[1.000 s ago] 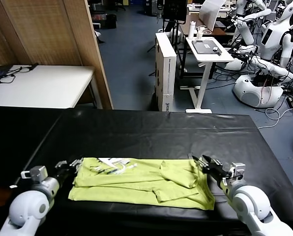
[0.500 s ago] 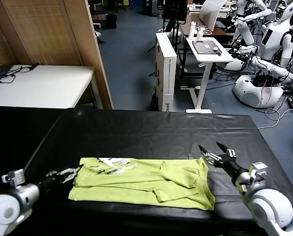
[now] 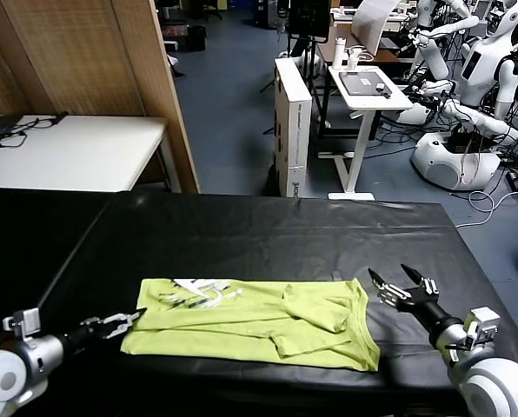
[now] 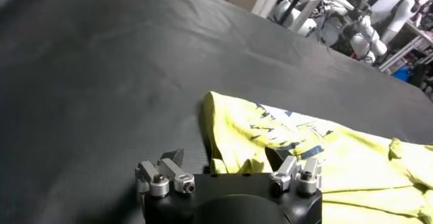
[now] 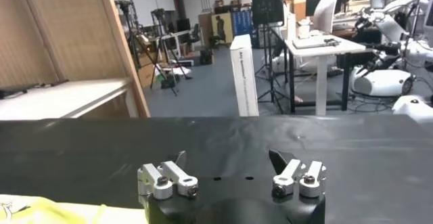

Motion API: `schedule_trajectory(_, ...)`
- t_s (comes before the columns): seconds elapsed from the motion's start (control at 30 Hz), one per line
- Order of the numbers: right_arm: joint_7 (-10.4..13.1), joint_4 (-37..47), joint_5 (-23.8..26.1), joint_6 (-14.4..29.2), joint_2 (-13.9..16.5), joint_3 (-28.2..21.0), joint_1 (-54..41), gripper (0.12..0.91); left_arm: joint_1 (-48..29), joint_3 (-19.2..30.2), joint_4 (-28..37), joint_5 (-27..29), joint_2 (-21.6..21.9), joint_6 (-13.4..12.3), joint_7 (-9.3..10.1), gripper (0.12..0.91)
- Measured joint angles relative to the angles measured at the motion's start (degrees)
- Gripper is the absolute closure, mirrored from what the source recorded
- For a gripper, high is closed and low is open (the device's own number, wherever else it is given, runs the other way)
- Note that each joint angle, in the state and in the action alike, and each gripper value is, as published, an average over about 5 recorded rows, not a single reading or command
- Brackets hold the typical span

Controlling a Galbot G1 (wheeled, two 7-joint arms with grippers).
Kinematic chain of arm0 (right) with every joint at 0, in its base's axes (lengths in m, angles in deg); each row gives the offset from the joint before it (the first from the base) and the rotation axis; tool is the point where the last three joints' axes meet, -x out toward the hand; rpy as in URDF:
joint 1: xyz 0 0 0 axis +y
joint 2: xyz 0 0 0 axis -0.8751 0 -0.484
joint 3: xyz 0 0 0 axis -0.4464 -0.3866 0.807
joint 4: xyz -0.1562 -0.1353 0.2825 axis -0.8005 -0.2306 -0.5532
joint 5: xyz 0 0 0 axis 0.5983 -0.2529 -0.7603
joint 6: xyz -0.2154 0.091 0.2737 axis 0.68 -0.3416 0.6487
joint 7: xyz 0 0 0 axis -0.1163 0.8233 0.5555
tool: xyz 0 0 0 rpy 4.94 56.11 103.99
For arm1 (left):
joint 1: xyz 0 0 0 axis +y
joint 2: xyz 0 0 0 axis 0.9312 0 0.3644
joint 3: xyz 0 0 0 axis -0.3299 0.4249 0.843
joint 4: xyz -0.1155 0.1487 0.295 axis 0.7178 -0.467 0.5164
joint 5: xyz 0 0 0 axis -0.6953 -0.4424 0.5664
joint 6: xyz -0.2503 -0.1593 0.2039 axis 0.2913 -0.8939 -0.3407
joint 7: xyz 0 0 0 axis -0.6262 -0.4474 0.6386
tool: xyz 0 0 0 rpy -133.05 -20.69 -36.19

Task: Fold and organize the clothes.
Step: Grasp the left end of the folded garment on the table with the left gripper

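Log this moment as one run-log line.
stage: fold in progress | T-shirt: lime, folded into a band, flat on black table cover | left hand: open, off shirt's left edge | right hand: open, clear of shirt's right edge

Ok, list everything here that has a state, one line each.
T-shirt: folded into a long band, flat on the black table cover, white neck print facing up, held by nothing.
Left gripper: jaws open, empty, just off the shirt's left end.
Right gripper: jaws open, empty, off the shirt's right end, clear of the cloth.
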Motion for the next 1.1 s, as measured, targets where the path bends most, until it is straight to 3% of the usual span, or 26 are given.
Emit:
schedule_trajectory(0.9, 0.07, -0.28, 1.08, -0.20, -0.65, -0.89, -0.26, 0.118, -0.38, 2.33, -0.42, -0.74, -1.82, 0.02, -1.78, 0.125)
schedule_trajectory(1.1, 0.06, -0.28, 1.57, -0.20, -1.05, -1.09, -0.27, 0.118, -0.58, 2.53, -0.18, -0.89, -1.86, 0.04, -1.70, 0.172)
